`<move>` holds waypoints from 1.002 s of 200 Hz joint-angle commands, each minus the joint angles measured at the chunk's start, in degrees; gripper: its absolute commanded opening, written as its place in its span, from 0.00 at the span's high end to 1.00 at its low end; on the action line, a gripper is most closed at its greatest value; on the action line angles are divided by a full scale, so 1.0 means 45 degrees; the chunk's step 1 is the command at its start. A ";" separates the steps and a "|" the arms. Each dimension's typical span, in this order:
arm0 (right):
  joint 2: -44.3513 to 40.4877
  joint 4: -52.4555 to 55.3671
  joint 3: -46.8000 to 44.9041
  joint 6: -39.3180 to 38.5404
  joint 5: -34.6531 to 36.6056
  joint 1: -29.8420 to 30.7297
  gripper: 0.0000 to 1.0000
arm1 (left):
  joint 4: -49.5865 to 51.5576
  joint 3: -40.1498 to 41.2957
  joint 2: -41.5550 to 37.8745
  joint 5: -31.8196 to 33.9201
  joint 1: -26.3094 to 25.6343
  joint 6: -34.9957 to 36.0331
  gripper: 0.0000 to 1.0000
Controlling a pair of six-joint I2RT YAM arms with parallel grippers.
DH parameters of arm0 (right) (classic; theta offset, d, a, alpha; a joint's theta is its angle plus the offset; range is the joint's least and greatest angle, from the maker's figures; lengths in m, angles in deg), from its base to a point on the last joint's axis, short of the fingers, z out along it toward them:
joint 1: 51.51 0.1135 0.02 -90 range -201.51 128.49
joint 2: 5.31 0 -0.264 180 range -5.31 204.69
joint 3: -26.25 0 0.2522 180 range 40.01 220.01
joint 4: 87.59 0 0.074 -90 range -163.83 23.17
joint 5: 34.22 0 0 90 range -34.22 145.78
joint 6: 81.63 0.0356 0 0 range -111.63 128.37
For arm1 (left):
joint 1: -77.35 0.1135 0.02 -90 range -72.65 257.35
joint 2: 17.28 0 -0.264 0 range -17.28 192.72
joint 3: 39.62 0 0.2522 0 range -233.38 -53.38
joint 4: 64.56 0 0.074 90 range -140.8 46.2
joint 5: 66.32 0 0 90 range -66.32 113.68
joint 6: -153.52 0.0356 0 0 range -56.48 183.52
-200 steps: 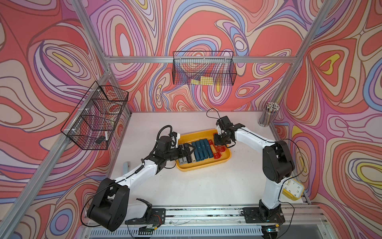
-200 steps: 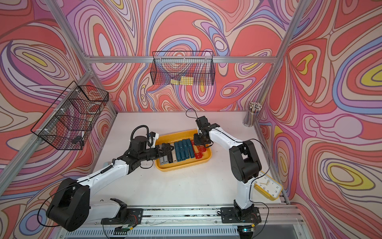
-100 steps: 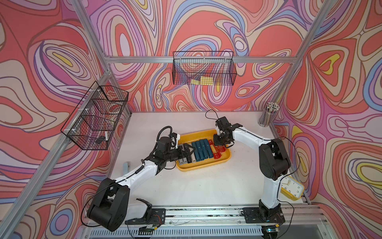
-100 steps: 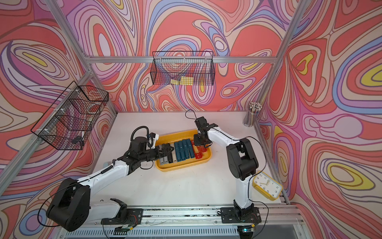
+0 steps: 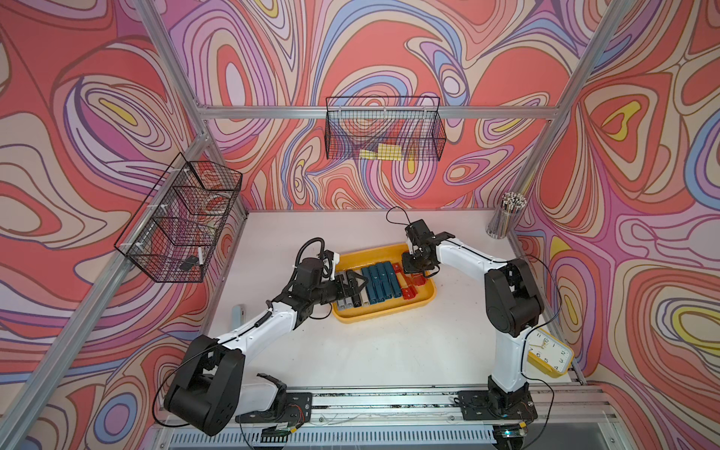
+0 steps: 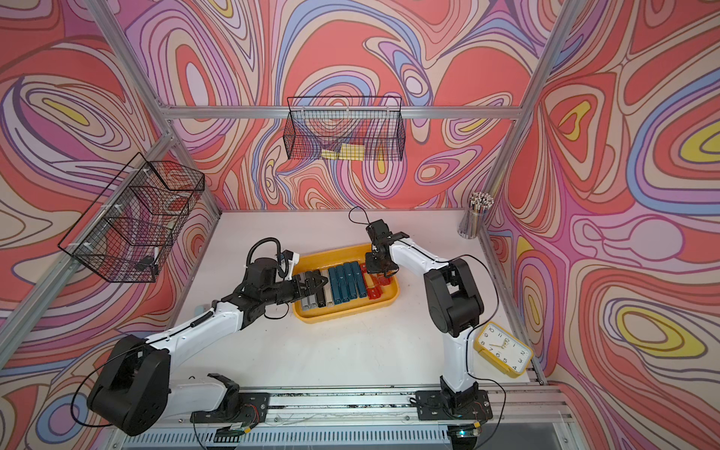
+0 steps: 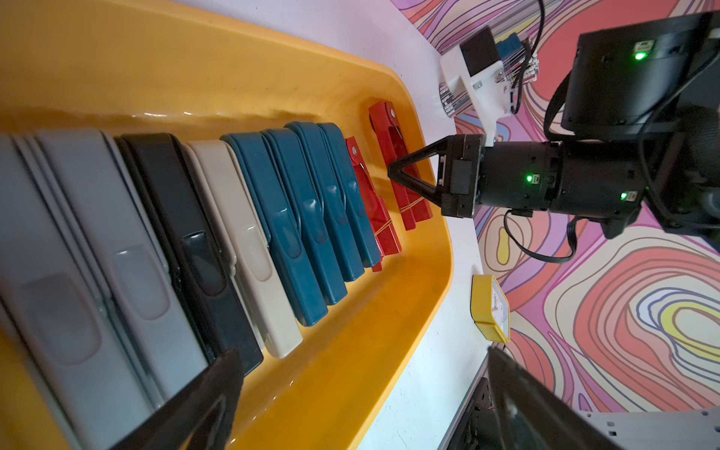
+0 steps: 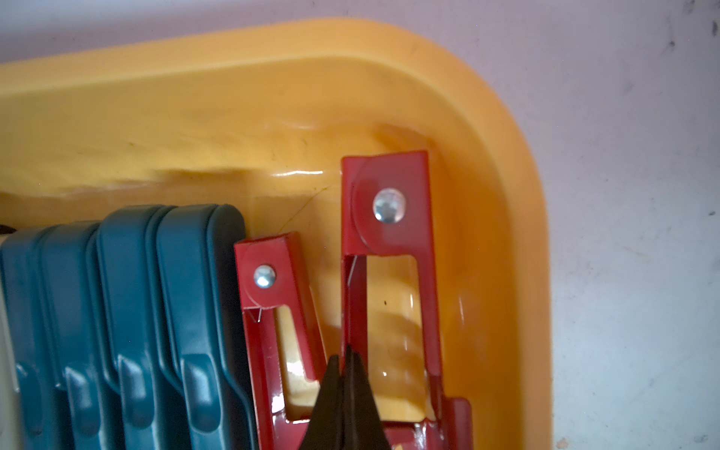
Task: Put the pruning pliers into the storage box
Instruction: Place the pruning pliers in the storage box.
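Observation:
The yellow storage box (image 5: 374, 313) (image 6: 343, 313) lies mid-table, and the pruning pliers lie in it side by side: grey (image 7: 97, 253), black (image 7: 187, 218), beige (image 7: 241, 226), several teal (image 5: 380, 282) (image 8: 175, 292), and two red (image 8: 389, 187) (image 8: 265, 265). My left gripper (image 5: 352, 282) (image 7: 362, 405) hangs open over the grey and black bars at the box's left end, holding nothing. At the right end my right gripper (image 5: 419, 269) (image 8: 345, 374) is shut. Its tips point down between the two red pliers and rest against the outer one's inner edge.
A yellow clock (image 5: 549, 352) lies at the table's right front edge beside the right arm. A cup of white-tipped sticks (image 5: 506, 216) stands at the back right corner. Black wire baskets hang on the back wall (image 5: 383, 130) and the left wall (image 5: 179, 222).
The right arm's elbow has swung slightly left, uncovering more of the clock, while its shut tips stay at the red pliers. The left arm has not moved.

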 commanded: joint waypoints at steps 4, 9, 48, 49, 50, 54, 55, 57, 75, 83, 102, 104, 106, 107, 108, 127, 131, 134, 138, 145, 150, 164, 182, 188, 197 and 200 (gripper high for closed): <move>0.0288 -0.0002 0.0527 -0.0198 0.0359 0.0060 1.00 | -0.0322 0.0110 -0.0012 0.0028 -0.0046 -0.0044 0.01; 0.0348 0.0020 0.0558 -0.0199 0.0359 0.0056 1.00 | -0.0332 0.0107 -0.0012 0.0018 -0.0045 -0.0044 0.01; 0.0538 -0.0033 0.0555 -0.0202 0.0262 0.0061 1.00 | -0.0361 0.0111 0.0008 0.0017 -0.0045 -0.0063 0.01; 0.0540 -0.0033 0.0564 -0.0200 0.0252 0.0065 1.00 | -0.0361 0.0110 0.0008 0.0016 -0.0052 -0.0063 0.01; 0.0541 -0.0053 0.0559 -0.0200 0.0247 0.0058 1.00 | -0.0361 0.0100 0.0008 0.0015 -0.0055 -0.0063 0.01; 0.0579 -0.0075 0.0537 -0.0197 0.0217 0.0059 1.00 | -0.0361 0.0112 0.0008 0.0015 -0.0057 -0.0063 0.01; 0.0580 -0.0074 0.0526 -0.0208 0.0210 0.0065 1.00 | -0.0361 0.0111 0.0008 0.0015 -0.0048 -0.0063 0.01; 0.0596 -0.0087 0.0513 -0.0201 0.0204 0.0059 1.00 | -0.0361 0.0110 0.0008 0.0015 -0.0056 -0.0063 0.01; 0.0669 -0.0084 0.0515 -0.0194 0.0183 0.0054 1.00 | -0.0361 0.0099 0.0009 0.0017 -0.0056 -0.0063 0.01; 0.0680 -0.0091 0.0490 -0.0199 0.0172 0.0051 1.00 | -0.0361 0.0110 0.0027 -0.0004 -0.0051 -0.0063 0.01; 0.0735 -0.0132 0.0449 -0.0219 0.0202 0.0060 1.00 | -0.0380 0.0090 0.0027 0.0016 -0.0056 -0.0068 0.01; 0.0742 -0.0136 0.0445 -0.0219 0.0202 0.0058 1.00 | -0.0380 0.0085 0.0037 0.0020 -0.0053 -0.0069 0.01; 0.0739 -0.0142 0.0453 -0.0219 0.0193 0.0062 1.00 | -0.0381 0.0089 0.0044 0.0021 -0.0043 -0.0079 0.01; 0.0748 -0.0137 0.0455 -0.0219 0.0188 0.0066 1.00 | -0.0381 0.0090 0.0046 0.0018 -0.0051 -0.0081 0.01; 0.0753 -0.0134 0.0455 -0.0219 0.0195 0.0068 1.00 | -0.0381 0.0090 0.0046 0.0016 -0.0055 -0.0082 0.01; 0.0845 -0.0140 0.0493 -0.0224 0.0200 0.0058 1.00 | -0.0418 0.0071 0.0090 -0.0022 -0.0046 -0.0102 0.01; 0.0854 -0.0146 0.0495 -0.0237 0.0202 0.0068 1.00 | -0.0420 0.0071 0.0086 -0.0024 -0.0045 -0.0102 0.01; 0.0865 -0.0135 0.0495 -0.0238 0.0202 0.0065 1.00 | -0.0420 0.0071 0.0086 -0.0024 -0.0045 -0.0102 0.01; 0.0865 -0.0140 0.0495 -0.0238 0.0201 0.0051 1.00 | -0.0420 0.0066 0.0086 -0.0024 -0.0043 -0.0102 0.01; 0.0927 -0.0116 0.0509 -0.0255 0.0197 0.0060 1.00 | -0.0420 0.0068 0.0091 -0.0006 -0.0057 -0.0102 0.01; 0.0955 -0.0112 0.0531 -0.0258 0.0202 0.0054 1.00 | -0.0420 0.0071 0.0104 -0.0005 -0.0042 -0.0097 0.01; 0.1031 -0.0097 0.0571 -0.0272 0.0184 0.0052 1.00 | -0.0432 0.0071 0.0123 0.0006 -0.0054 -0.0102 0.01; 0.1157 -0.0095 0.0573 -0.0277 0.0128 0.0057 1.00 | -0.0439 0.0070 0.0164 -0.0019 -0.0047 -0.0092 0.01; 0.1177 -0.0092 0.0570 -0.0277 0.0115 0.0064 1.00 | -0.0439 0.0056 0.0177 -0.0023 -0.0058 -0.0102 0.01; 0.1199 -0.0102 0.0573 -0.0277 0.0095 0.0062 1.00 | -0.0439 0.0089 0.0177 -0.0024 -0.0051 -0.0102 0.01; 0.1206 -0.0105 0.0556 -0.0268 0.0104 0.0054 1.00 | -0.0439 0.0090 0.0180 -0.0017 -0.0046 -0.0088 0.01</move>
